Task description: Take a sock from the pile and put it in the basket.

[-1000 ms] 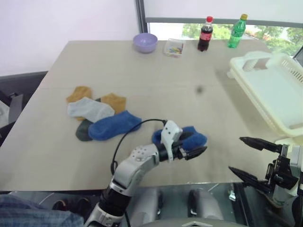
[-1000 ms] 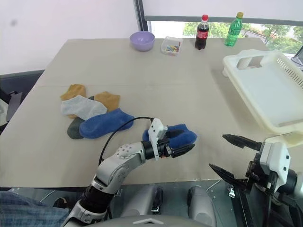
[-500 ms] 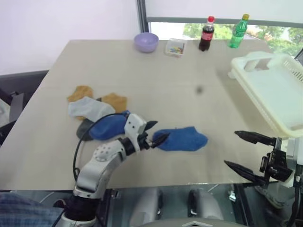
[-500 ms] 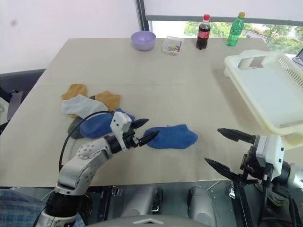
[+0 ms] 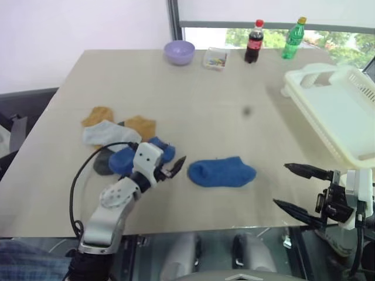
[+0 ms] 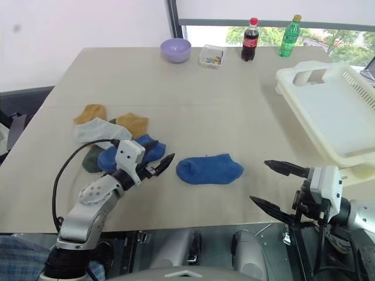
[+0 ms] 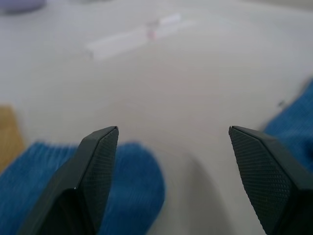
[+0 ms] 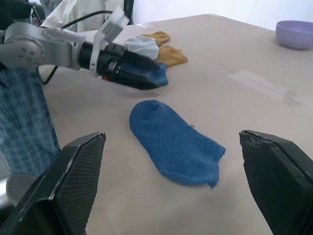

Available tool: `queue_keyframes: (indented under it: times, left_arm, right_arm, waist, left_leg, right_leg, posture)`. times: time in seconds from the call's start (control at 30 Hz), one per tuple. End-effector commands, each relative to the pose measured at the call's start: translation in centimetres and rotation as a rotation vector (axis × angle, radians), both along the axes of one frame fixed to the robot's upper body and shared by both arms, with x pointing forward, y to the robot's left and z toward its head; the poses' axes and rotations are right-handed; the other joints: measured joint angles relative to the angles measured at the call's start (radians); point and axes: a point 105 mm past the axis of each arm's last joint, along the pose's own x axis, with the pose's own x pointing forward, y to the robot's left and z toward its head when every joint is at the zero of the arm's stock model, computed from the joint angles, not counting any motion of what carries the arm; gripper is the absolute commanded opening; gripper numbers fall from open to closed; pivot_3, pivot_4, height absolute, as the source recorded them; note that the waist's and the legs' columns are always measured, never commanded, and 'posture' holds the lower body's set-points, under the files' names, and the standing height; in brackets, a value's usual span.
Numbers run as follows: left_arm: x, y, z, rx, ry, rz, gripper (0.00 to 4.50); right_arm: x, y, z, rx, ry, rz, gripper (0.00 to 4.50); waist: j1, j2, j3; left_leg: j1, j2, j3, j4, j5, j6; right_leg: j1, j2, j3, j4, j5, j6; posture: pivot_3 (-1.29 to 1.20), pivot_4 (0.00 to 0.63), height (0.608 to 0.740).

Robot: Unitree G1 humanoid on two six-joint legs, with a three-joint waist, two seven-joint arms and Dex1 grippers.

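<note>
Left eye view: royal-blue fabric sock [image 5: 221, 172] loose on table [image 5: 234, 105], between empty part-open left gripper [image 5: 173, 167] and right gripper [image 5: 297, 188]; next, right grasp, carry to cream slotted plastic basket [image 5: 340, 111].

This looks like a lab or test room set up for household chores. A wide plain bench [image 5: 193, 99] stands by a window [image 5: 334, 35] with greenery outside and a bare pale wall [image 5: 76, 29]. On the bench lie loose socks [image 5: 117, 137], a white laundry basket [image 5: 337, 111], a lilac bowl [image 5: 179, 52], a small clear box [image 5: 215, 59], a cola bottle [image 5: 254, 42] and a green bottle [image 5: 293, 38]. Someone in checked trousers [image 8: 24, 127] is at the near edge.
</note>
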Motion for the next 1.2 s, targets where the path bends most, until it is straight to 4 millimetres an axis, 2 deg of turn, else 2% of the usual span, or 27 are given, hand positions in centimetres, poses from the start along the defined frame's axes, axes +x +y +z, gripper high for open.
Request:
queue_keyframes:
  times: [0.03,0.17,0.2,0.23,0.27,0.3,0.4,0.47,0.7,0.9,0.93,1.07,1.2]
  left_arm:
    - [0.0,1.2,0.0,0.016,-0.017,0.041,3.85]
    - [-0.1,1.4,-1.5,0.052,0.026,0.042,3.85]
    - [0.0,1.4,-1.6,0.056,0.023,0.044,3.35]
    - [0.1,1.4,-1.6,0.054,0.017,0.043,3.2]
    - [0.1,1.3,-1.5,0.043,0.016,0.042,2.65]
    - [0.2,1.3,-1.5,0.036,0.013,0.04,2.35]
    - [0.4,1.0,-1.2,0.028,-0.003,0.023,1.09]
    - [0.4,0.8,-1.2,0.024,-0.005,0.017,0.08]
    - [0.9,-0.4,-1.0,0.017,-0.02,-0.017,0.03]
    - [3.1,-4.0,-0.7,-0.008,-0.051,-0.085,0.03]
    - [3.6,-4.7,-0.6,-0.014,-0.056,-0.093,0.03]
    - [4.9,-9.4,-0.3,-0.052,-0.056,-0.213,0.03]
    - [5.6,-13.1,-0.9,-0.055,-0.032,-0.304,0.03]
  right_arm:
    - [-0.2,0.1,0.3,0.002,-0.027,0.008,4.5]
    - [-0.1,0.1,0.3,0.004,-0.031,0.0,4.5]
    - [0.0,0.1,0.3,0.005,-0.032,-0.002,4.5]
    - [0.0,0.1,0.3,0.005,-0.033,-0.003,4.5]
    - [0.0,0.1,0.3,0.004,-0.033,-0.004,4.5]
    - [0.0,0.0,0.3,0.003,-0.033,-0.005,4.5]
    - [0.0,0.0,0.3,0.001,-0.035,-0.007,4.5]
    - [0.0,-0.1,0.3,0.0,-0.037,-0.008,4.5]
    - [0.1,0.0,0.4,0.004,-0.041,-0.005,4.5]
    - [0.5,0.0,0.5,0.004,-0.047,0.003,4.5]
    - [0.6,0.0,0.5,0.003,-0.047,0.004,4.5]
    - [1.0,0.0,0.3,0.004,-0.05,0.003,4.5]
    - [1.5,-0.1,0.1,-0.001,-0.057,-0.012,4.5]
  waist:
    - [0.001,0.0,0.0]
    - [0.001,0.0,0.0]
    - [0.001,0.0,0.0]
    - [0.001,0.0,0.0]
    - [0.001,0.0,0.0]
    - [0.001,0.001,0.0]
    - [0.002,0.001,-0.001]
    - [0.002,0.001,-0.001]
    - [0.005,0.001,-0.001]
    - [0.008,0.0,0.0]
    - [0.008,0.0,0.0]
    - [0.013,0.0,0.0]
    - [0.009,0.0,0.0]
  left_leg:
    - [0.0,0.0,0.0,0.0,0.0,0.0]
    - [0.001,0.0,0.0,0.0,0.0,0.0]
    - [0.001,0.0,0.0,0.0,0.0,0.0]
    - [0.001,0.0,0.0,0.0,0.0,0.0]
    - [0.001,0.0,0.0,0.0,0.0,0.0]
    - [0.001,0.001,0.0,0.0,0.0,0.0]
    - [0.001,0.001,0.0,0.0,0.0,0.0]
    - [0.001,0.0,0.0,0.0,0.0,0.0]
    - [0.001,0.0,0.0,0.0,0.0,0.0]
    - [0.001,-0.001,0.0,0.001,0.0,0.0]
    - [0.001,-0.001,0.0,0.001,0.0,0.0]
    - [0.0,-0.002,0.0,0.001,0.0,0.0]
    - [0.0,-0.002,0.002,0.002,0.0,0.001]
  right_leg:
    - [0.0,0.0,0.0,0.0,0.0,0.0]
    - [0.0,0.0,0.0,0.0,0.0,0.0]
    - [0.0,0.0,0.0,0.0,0.0,0.0]
    - [0.0,0.0,0.0,0.0,0.0,0.0]
    - [0.0,0.0,0.0,0.0,0.0,0.0]
    - [0.0,0.0,0.0,0.0,0.0,0.0]
    - [0.0,0.0,0.0,0.0,0.0,0.0]
    - [0.0,-0.001,0.0,0.0,0.0,0.0]
    - [0.0,-0.001,-0.001,0.0,0.0,0.0]
    - [0.001,0.0,-0.002,0.0,0.002,0.004]
    - [0.001,0.0,-0.002,0.0,0.002,0.004]
    - [0.001,0.0,-0.003,0.0,0.003,0.005]
    - [0.001,0.0,-0.003,0.0,0.004,0.005]
  posture:
    - [0.0,0.15,0.737]
    - [0.0,0.15,0.737]
    - [0.0,0.15,0.737]
    - [0.0,0.15,0.737]
    - [0.0,0.15,0.737]
    - [0.0,0.15,0.737]
    - [0.0,0.15,0.737]
    - [0.0,0.15,0.737]
    - [0.0,0.15,0.737]
    - [0.0,0.15,0.737]
    - [0.0,0.15,0.737]
    - [0.0,0.15,0.737]
    - [0.0,0.15,0.737]
